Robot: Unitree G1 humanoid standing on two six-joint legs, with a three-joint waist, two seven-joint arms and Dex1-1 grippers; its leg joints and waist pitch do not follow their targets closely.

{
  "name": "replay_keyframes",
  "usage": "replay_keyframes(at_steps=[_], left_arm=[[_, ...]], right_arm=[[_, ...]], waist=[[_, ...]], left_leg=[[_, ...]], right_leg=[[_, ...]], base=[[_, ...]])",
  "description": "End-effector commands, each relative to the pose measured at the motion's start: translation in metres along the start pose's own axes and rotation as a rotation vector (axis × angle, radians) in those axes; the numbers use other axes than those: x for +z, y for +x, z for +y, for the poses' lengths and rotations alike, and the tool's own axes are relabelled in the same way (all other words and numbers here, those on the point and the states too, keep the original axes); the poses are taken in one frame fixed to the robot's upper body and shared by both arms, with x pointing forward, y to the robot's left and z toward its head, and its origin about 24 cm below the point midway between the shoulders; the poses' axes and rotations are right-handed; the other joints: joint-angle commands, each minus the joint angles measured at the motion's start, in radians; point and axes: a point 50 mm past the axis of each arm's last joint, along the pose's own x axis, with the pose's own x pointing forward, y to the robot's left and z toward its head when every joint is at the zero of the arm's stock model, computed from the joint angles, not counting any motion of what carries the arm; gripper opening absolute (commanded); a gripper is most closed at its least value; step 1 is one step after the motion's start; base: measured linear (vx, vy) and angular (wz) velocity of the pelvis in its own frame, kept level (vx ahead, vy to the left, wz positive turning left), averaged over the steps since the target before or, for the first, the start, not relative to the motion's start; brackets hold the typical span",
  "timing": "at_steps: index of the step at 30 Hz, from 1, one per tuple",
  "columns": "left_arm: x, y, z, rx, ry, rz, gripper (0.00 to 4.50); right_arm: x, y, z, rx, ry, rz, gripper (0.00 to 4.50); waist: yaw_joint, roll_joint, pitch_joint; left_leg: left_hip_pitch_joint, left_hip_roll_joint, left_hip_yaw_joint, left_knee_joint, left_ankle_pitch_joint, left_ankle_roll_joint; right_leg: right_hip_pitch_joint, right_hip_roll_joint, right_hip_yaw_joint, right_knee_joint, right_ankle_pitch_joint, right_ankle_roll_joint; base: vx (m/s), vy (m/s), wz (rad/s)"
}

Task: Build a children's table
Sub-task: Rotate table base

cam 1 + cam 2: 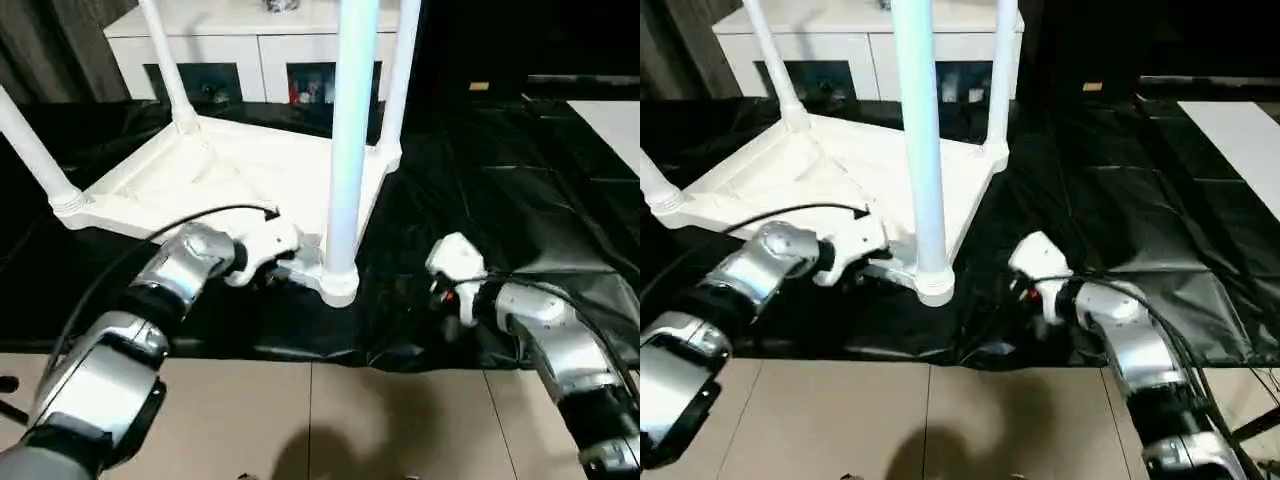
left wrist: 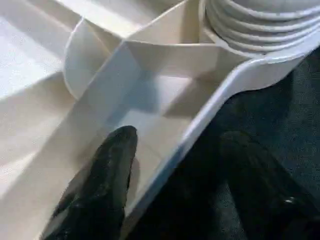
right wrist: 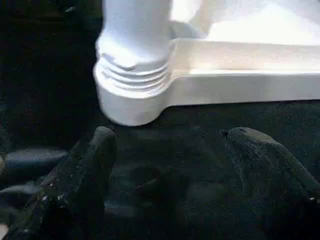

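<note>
The children's table lies upside down on the black work table, its four legs standing up out of the corner sockets. Starting at the far left, one leg rises from the left corner; behind it another leg goes up from the back corner, just in front of the white cabinet.

Now the left gripper, low at the table top's front edge, just left of the near corner. Its two black fingers are spread apart and straddle the white rim: one sits inside on the ribbed underside, the other outside on the black cover. They look to be resting around the rim rather than squeezing it; I can't tell if either pad presses on the plastic.

Next along, the near leg, tall and upright in the near corner socket, the ridged collar at its foot plain in the left wrist view. Behind it the fourth leg stands at the back right corner.

Over to the right of that near socket, the right gripper hangs close above the black cover, fingers wide apart with nothing between them, pointing at the socket and clear of it.
</note>
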Motion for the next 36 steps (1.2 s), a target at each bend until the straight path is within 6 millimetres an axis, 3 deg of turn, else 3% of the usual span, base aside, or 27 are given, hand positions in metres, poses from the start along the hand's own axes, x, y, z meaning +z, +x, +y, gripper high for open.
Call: replay_keyframes(at_steps=[1,5,7,19,28,32,36], left_arm=[[-0.007,-0.001,0.0,-0.021,-0.008,0.056,2.46],[-0.011,-0.001,0.004,0.021,-0.03,0.089,2.25],[-0.01,-0.001,0.006,0.043,-0.044,0.086,1.92],[-0.02,0.004,0.0,-0.005,-0.08,0.22,1.37],[-0.002,0.006,-0.002,-0.008,-0.306,0.04,1.23],[-0.002,0.004,-0.003,0.009,-0.338,0.027,1.06],[-0.009,-0.001,-0.006,0.033,-0.363,0.031,0.91]], right_arm=[[0.005,-0.002,0.002,0.027,-0.025,0.007,3.85],[0.011,-0.004,0.005,0.052,-0.035,0.004,3.85],[0.012,-0.004,0.005,0.06,-0.037,0.002,3.85],[0.016,-0.005,0.005,0.062,-0.052,0.017,3.85],[0.017,-0.005,-0.002,0.004,-0.042,0.008,3.85],[0.017,-0.004,-0.004,-0.01,-0.04,0.013,3.85],[0.017,-0.003,-0.005,-0.02,-0.041,0.015,3.85]], waist=[[0.005,-0.013,-0.073],[0.006,-0.014,-0.073],[0.006,-0.016,-0.073],[-0.002,-0.021,-0.063],[-0.005,-0.023,-0.067],[-0.007,-0.021,-0.071],[-0.01,-0.025,-0.072]], left_leg=[[0.011,-0.003,0.009,-0.07,-0.247,0.063],[0.009,-0.004,0.008,-0.069,-0.236,0.064],[0.009,-0.004,0.008,-0.07,-0.231,0.066],[0.01,-0.005,0.005,-0.079,-0.298,0.046],[0.003,-0.004,0.006,-0.075,-0.247,0.066],[0.002,-0.005,0.007,-0.071,-0.216,0.082],[0.002,-0.005,0.009,-0.069,-0.201,0.093]], right_leg=[[0.062,-0.023,0.015,-0.075,-0.22,-0.225],[0.065,-0.023,0.016,-0.073,-0.207,-0.224],[0.064,-0.024,0.015,-0.074,-0.203,-0.226],[0.057,-0.026,0.015,-0.092,-0.388,-0.171],[0.062,-0.029,0.014,-0.083,-0.299,-0.22],[0.063,-0.025,0.013,-0.078,-0.232,-0.232],[0.064,-0.024,0.013,-0.076,-0.205,-0.242]], base=[[0.0,0.0,0.0],[0.0,0.0,0.0],[0.0,0.0,0.0],[0.0,0.0,0.0],[0.0,0.0,0.0],[0.0,0.0,0.0],[0.0,0.0,0.0]])
